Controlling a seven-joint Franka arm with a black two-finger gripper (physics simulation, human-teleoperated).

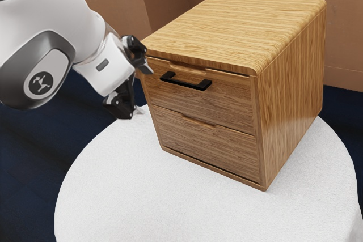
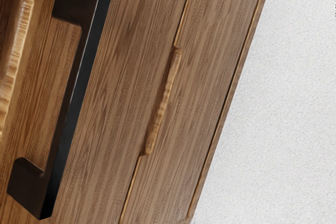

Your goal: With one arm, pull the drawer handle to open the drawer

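One black handle [image 1: 185,82] lies just beside the pincer [image 1: 131,82], apparently untouched.

Arm [image 1: 57,43] slanted down — pincer [image 1: 131,80] agape

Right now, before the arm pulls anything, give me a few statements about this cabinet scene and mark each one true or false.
1. The black handle sits on the upper drawer. True.
2. The pincer is shut on the handle. False: it is open and apart from the handle, toward the exterior view's left.
3. The wooden cabinet stands on a white round table. True.
4. The lower drawer is pulled far out. False: it looks shut, level with the cabinet front.
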